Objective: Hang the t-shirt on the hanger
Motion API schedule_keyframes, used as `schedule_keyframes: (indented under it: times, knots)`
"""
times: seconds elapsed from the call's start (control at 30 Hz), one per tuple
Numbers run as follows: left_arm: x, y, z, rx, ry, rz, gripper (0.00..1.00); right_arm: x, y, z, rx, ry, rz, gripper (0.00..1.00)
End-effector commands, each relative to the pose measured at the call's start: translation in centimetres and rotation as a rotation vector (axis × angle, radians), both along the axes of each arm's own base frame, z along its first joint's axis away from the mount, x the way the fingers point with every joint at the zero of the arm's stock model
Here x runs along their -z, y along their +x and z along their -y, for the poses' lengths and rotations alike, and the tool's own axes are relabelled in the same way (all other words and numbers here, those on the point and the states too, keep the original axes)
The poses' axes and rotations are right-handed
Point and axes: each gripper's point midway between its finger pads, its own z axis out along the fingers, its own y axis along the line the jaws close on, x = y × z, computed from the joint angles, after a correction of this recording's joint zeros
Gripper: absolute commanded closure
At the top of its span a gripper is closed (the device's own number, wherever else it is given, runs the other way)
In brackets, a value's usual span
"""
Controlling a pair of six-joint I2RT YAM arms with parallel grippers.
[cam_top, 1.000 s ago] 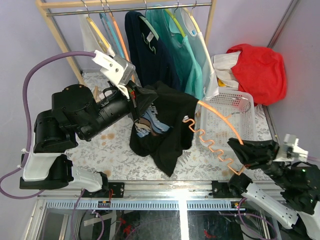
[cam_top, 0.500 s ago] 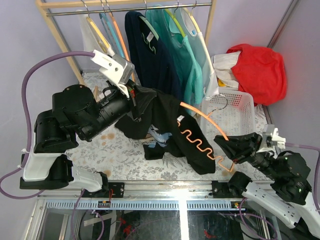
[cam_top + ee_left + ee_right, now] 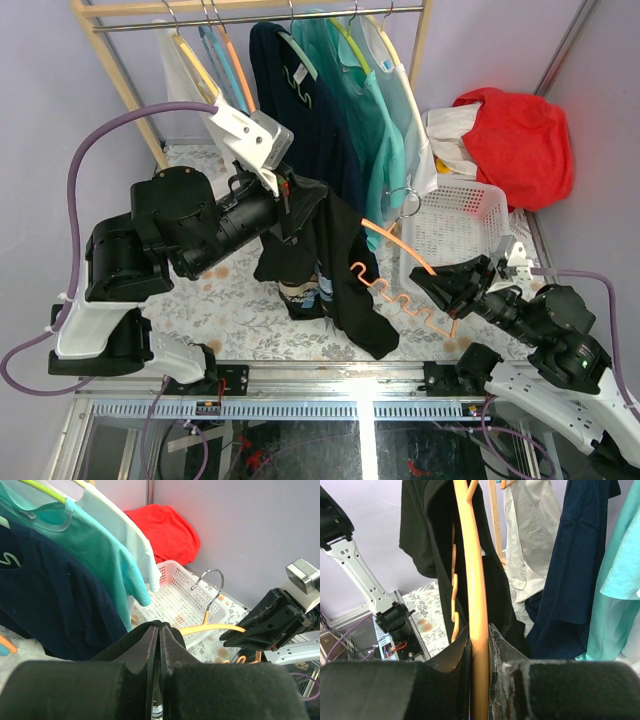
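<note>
The black t-shirt [image 3: 340, 250] hangs in folds above the table, pinched at its top by my left gripper [image 3: 292, 195], which is shut on the fabric. In the left wrist view the jaws [image 3: 160, 630] press together on the black cloth. To its right, my right gripper [image 3: 432, 285] is shut on the lower end of the orange hanger [image 3: 400, 240]. The wavy bar points left and the silver hook [image 3: 405, 200] rises behind. The hanger's far end reaches the shirt's edge. In the right wrist view the orange hanger bar [image 3: 476, 580] runs up from my right gripper [image 3: 479, 635] along the black t-shirt [image 3: 435, 530].
A wooden rack [image 3: 150, 130] at the back carries a navy shirt [image 3: 300, 110], teal shirts [image 3: 370, 110] and spare hangers. A white basket [image 3: 470, 215] stands at the right with a red cloth [image 3: 515, 130] behind it. A floral cloth [image 3: 230, 300] covers the table.
My right gripper has carried the hanger left and tipped it toward the shirt. My left arm has shifted right, and the shirt now hangs bunched and narrower.
</note>
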Motion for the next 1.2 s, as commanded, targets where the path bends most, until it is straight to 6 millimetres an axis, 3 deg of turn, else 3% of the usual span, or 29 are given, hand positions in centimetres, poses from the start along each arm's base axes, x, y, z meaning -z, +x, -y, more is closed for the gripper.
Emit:
schedule_keyframes:
  times: [0.0, 0.13, 0.37, 0.57, 0.73, 0.83, 0.93, 1.17]
  knots:
    - [-2.8, -0.5, -0.3, 0.028, -0.088, 0.041, 1.0, -5.3, -0.4, 0.8, 0.011, 0.144, 0.144, 1.0]
    - [-2.4, -0.6, 0.1, 0.041, -0.077, 0.033, 1.0, -6.9, -0.8, 2.1, 0.042, 0.244, 0.191, 1.0]
    - [-2.5, -0.8, 0.5, 0.059, -0.078, 0.033, 1.0, -5.9, -0.3, -1.1, -0.054, 0.203, 0.143, 1.0]
    - [-2.9, -1.1, -0.1, 0.064, -0.09, 0.04, 1.0, -4.7, 0.4, -2.5, -0.074, 0.127, 0.115, 1.0]
    - [-3.4, -1.4, -0.8, 0.072, -0.111, 0.048, 1.0, -4.3, 0.8, -1.4, -0.014, 0.117, 0.13, 1.0]
    - [-3.7, -1.7, -0.6, 0.094, -0.121, 0.051, 1.0, -4.1, 1.3, -1.8, -0.011, 0.111, 0.124, 1.0]
    - [-3.8, -1.9, -0.2, 0.11, -0.121, 0.048, 1.0, -4.7, 2.1, -1.8, 0.026, 0.106, 0.151, 1.0]
    - [-3.6, -1.9, -0.5, 0.109, -0.112, 0.043, 1.0, -6.9, 3.3, 0.8, 0.173, 0.098, 0.226, 1.0]
